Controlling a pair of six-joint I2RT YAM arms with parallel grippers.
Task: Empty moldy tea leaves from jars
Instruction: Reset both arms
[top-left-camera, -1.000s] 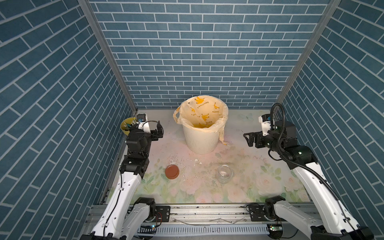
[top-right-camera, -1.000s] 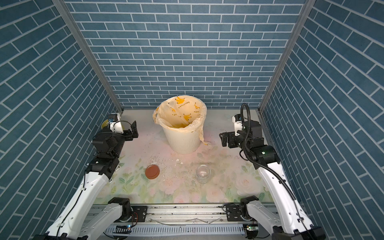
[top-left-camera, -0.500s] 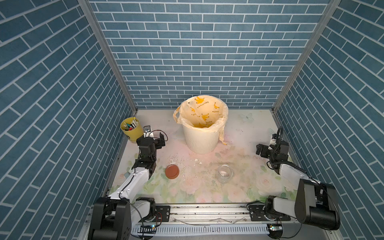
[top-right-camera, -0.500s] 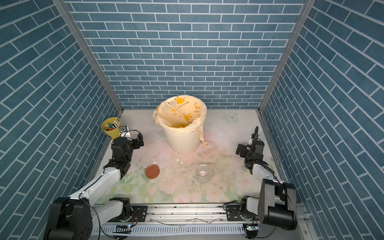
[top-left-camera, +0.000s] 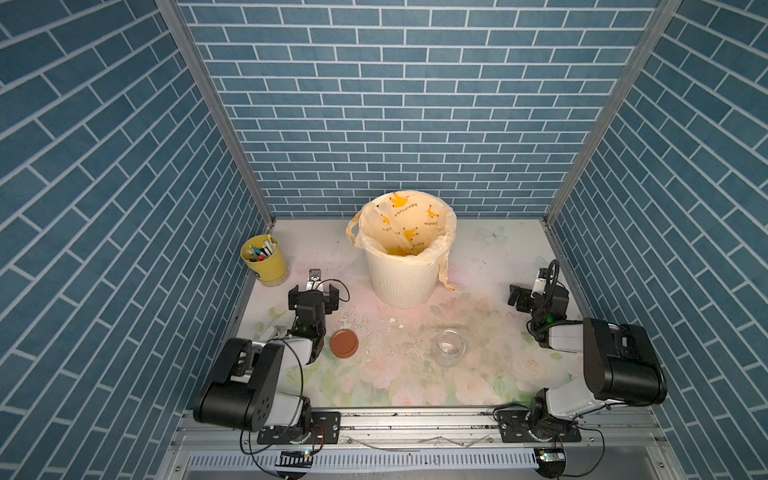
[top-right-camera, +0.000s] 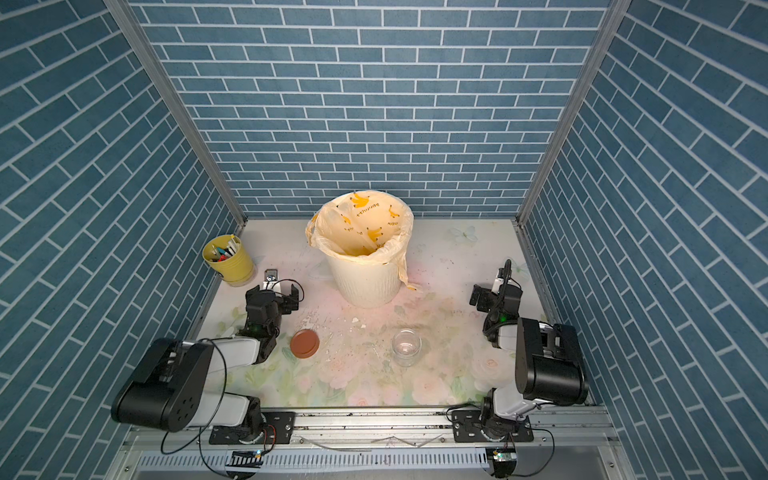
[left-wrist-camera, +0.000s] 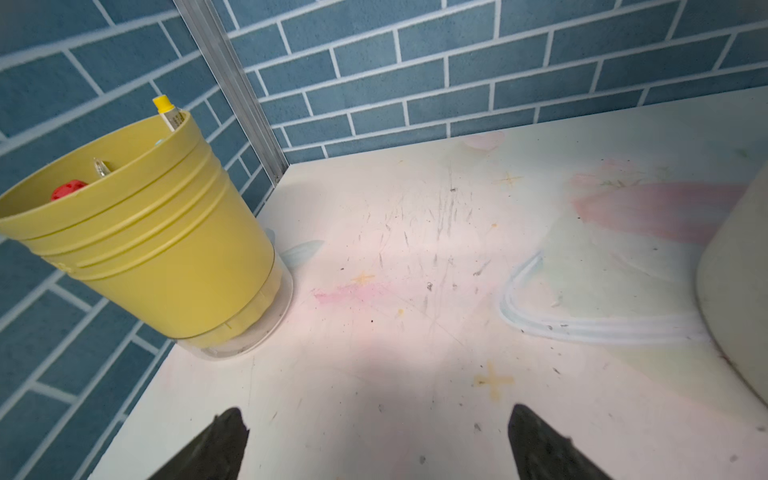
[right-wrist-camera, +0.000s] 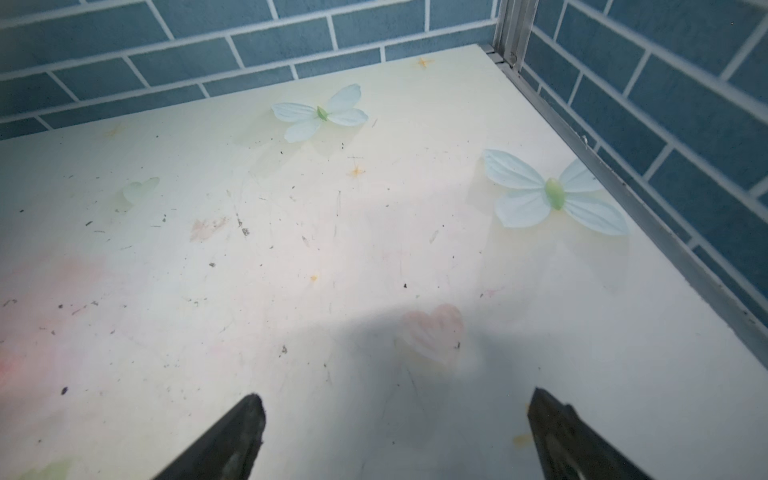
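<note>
The clear glass jar (top-left-camera: 449, 353) (top-right-camera: 406, 347) stands upright and lidless at the front centre of the table and looks empty. Its reddish-brown lid (top-left-camera: 344, 343) (top-right-camera: 305, 343) lies flat to its left. No clump of moldy tea leaves shows; only dark specks dot the table. My left gripper (top-left-camera: 313, 292) (top-right-camera: 274, 293) (left-wrist-camera: 376, 432) rests low behind the lid, open and empty. My right gripper (top-left-camera: 523, 297) (top-right-camera: 484, 297) (right-wrist-camera: 395, 415) sits low near the right wall, open and empty, well away from the jar.
A cream ribbed bin (top-left-camera: 399, 286) (top-right-camera: 365, 286) lined with a banana-print bag stands at the back centre. A yellow cup of pens (top-left-camera: 264, 259) (top-right-camera: 227, 259) (left-wrist-camera: 137, 249) is in the back left corner. White crumbs lie between lid and bin.
Both arms have come down from a raised pose and folded low at the table's sides. Both grippers stayed open. Jar and lid have not moved.
</note>
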